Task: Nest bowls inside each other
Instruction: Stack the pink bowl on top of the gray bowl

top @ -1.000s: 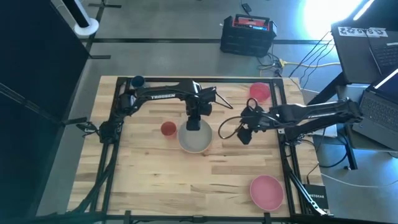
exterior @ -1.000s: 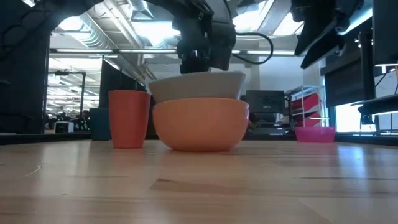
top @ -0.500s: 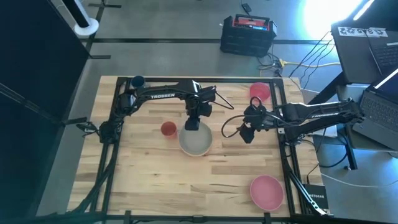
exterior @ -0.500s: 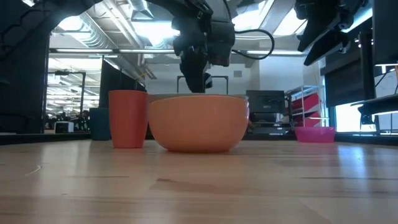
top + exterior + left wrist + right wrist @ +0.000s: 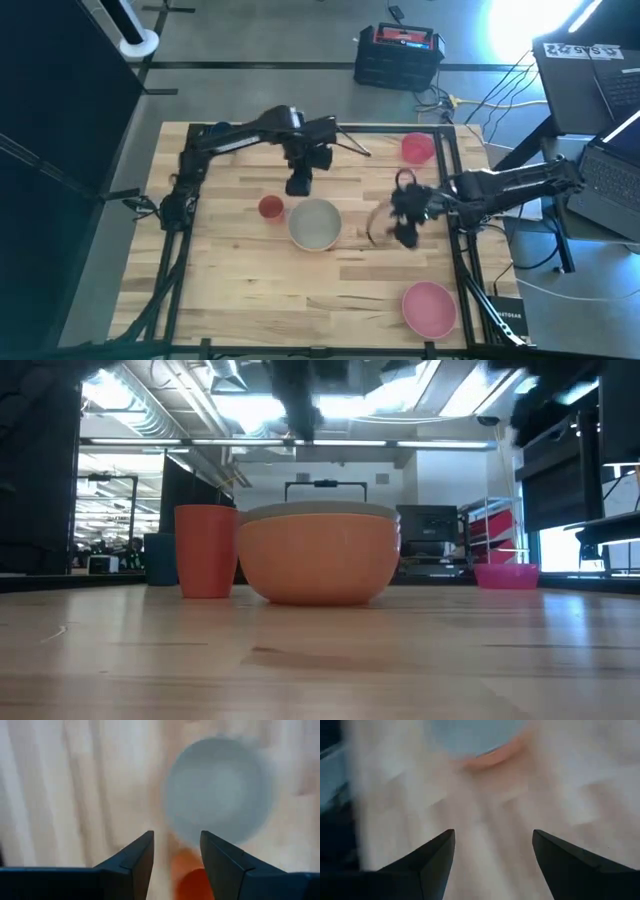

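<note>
A whitish bowl [image 5: 315, 224] sits nested inside the orange bowl [image 5: 320, 565] at mid-table; only its rim [image 5: 320, 511] shows above the orange one. My left gripper [image 5: 297, 184] hangs open well above the table, just beyond the stack's far left side, holding nothing. In its wrist view the whitish bowl [image 5: 220, 795] and a small red cup [image 5: 192, 877] lie below it. My right gripper [image 5: 405, 228] stands open in the air right of the stack, holding nothing. The small red cup [image 5: 270, 207] stands left of the stack.
A pink-red bowl [image 5: 418, 148] rests at the far right and a pale pink bowl [image 5: 429, 308] at the near right. A small dark blue cup [image 5: 220, 130] stands at the far left corner. Bare wood [image 5: 250, 290] lies along the near side.
My left gripper has let go of the whitish bowl, which has dropped from a tilt above the orange bowl to sit level inside it. The gripper has then risen and drawn back toward the far edge. My right gripper has swung slightly toward the near edge and turned.
</note>
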